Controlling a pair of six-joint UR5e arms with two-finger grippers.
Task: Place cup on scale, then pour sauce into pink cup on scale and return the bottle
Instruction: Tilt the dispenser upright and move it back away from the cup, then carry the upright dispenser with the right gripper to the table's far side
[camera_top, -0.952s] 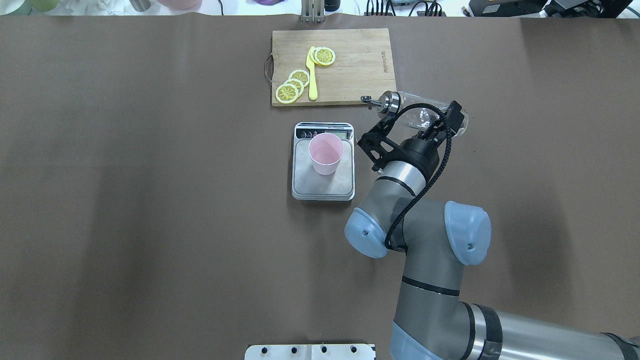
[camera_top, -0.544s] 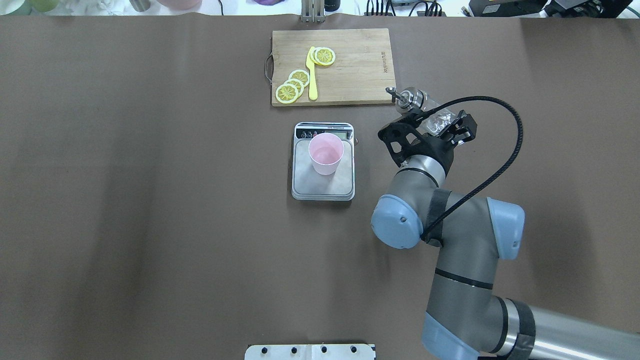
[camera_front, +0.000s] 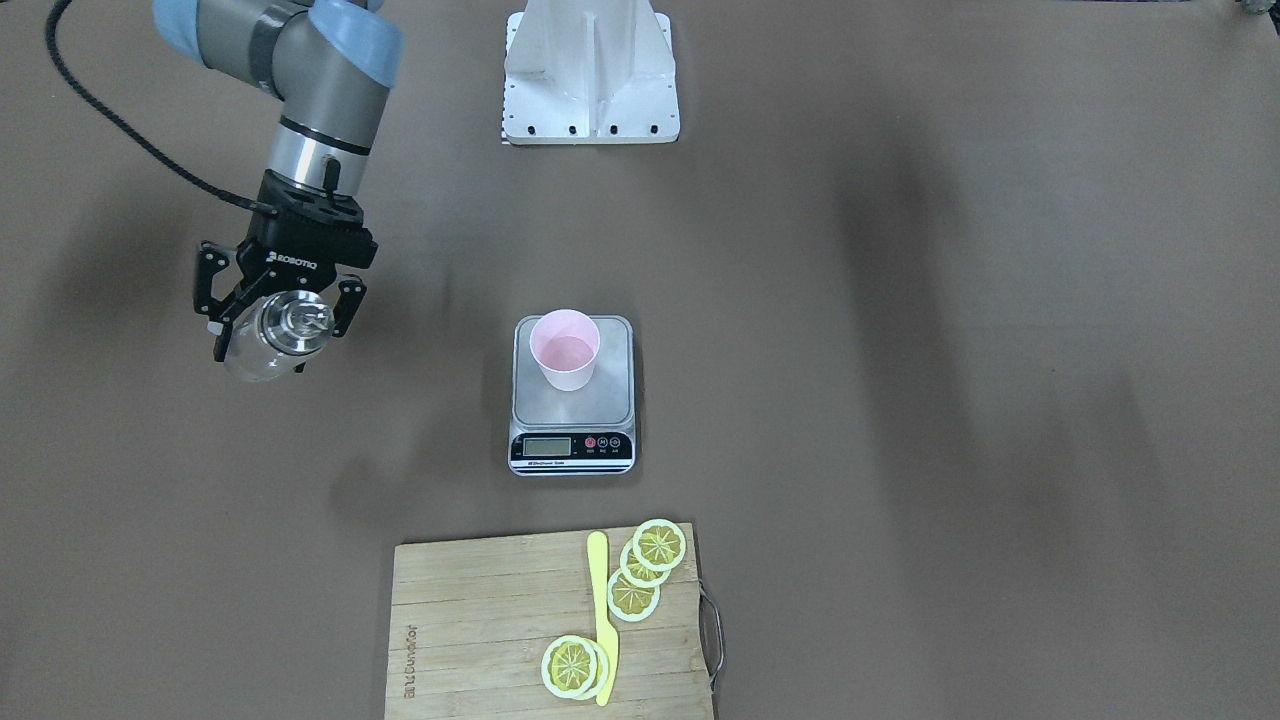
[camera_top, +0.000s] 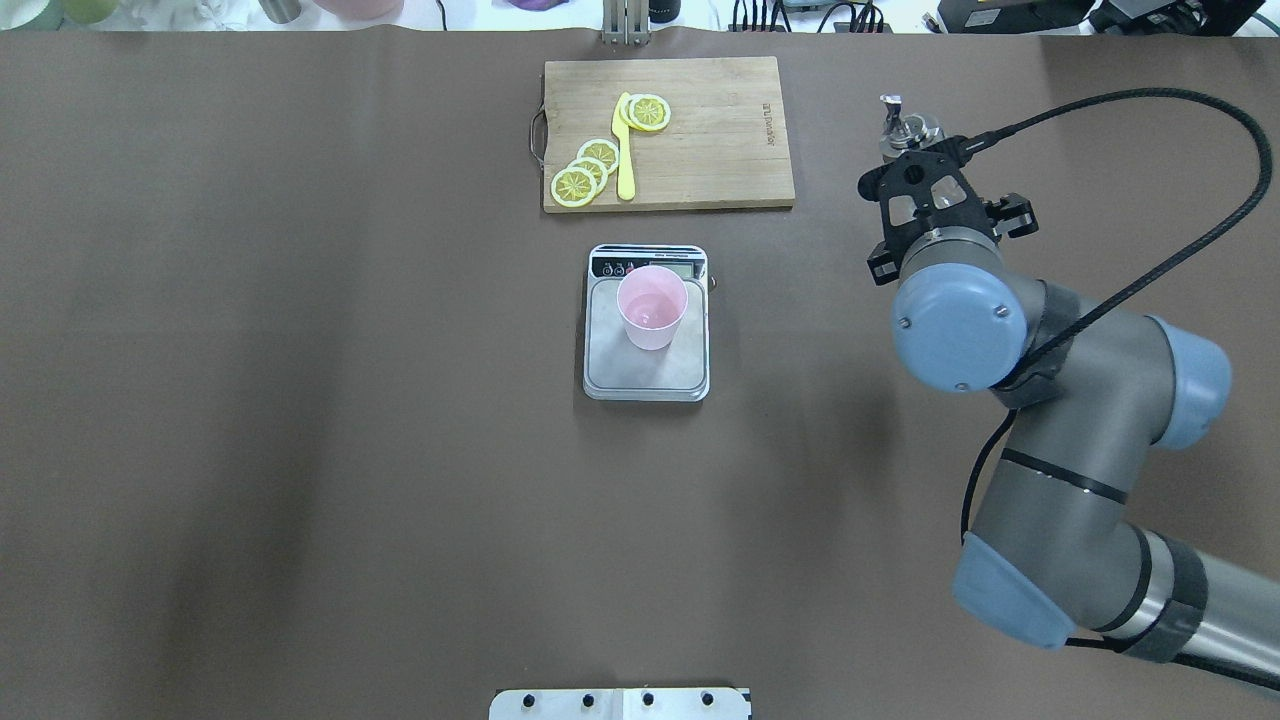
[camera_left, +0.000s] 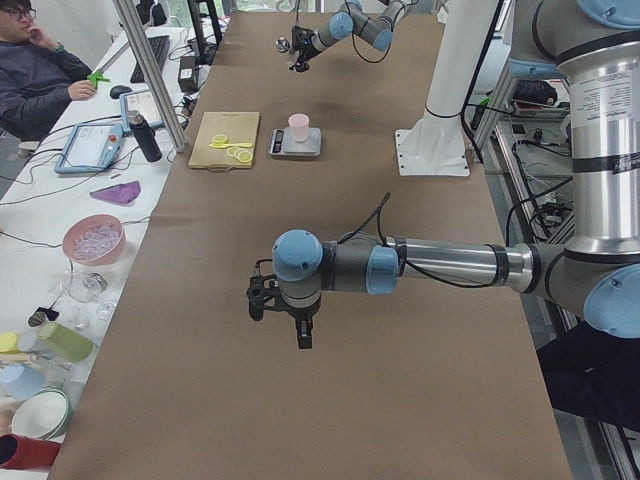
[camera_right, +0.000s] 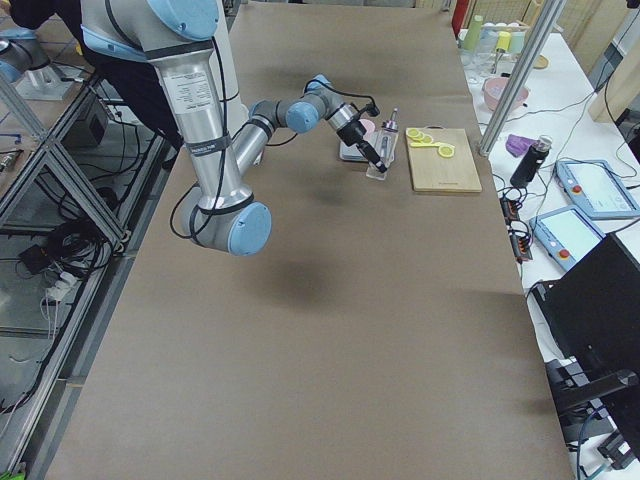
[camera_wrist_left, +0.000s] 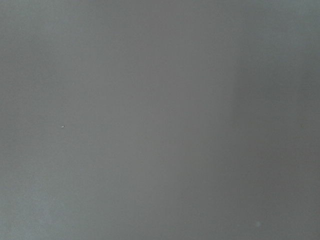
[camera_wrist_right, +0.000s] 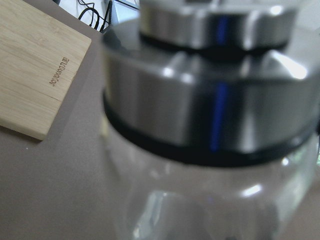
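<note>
The pink cup (camera_top: 651, 308) stands upright on the silver scale (camera_top: 620, 372) at the table's middle; it also shows in the front view (camera_front: 565, 350) on the scale (camera_front: 612, 392). A shallow clear pool seems to lie in the cup. My right gripper (camera_top: 922, 175) is shut on the clear bottle (camera_top: 904, 128), held tilted right of the cutting board, well away from the scale. The front view shows the gripper (camera_front: 282, 335) around the bottle (camera_front: 295, 322). The right wrist view is filled by the bottle's metal collar (camera_wrist_right: 210, 115). My left gripper (camera_left: 285, 312) hangs far off; it is open.
A bamboo cutting board (camera_top: 710, 130) with lemon slices (camera_top: 585, 172) and a yellow knife (camera_top: 624, 150) lies behind the scale. Clutter lines the bench past the table's far edge. The left wrist view shows only bare brown table.
My right arm has swung right and back, away from the scale. The bottle has turned from lying tilted with its spout toward the board to a more upright tilt.
</note>
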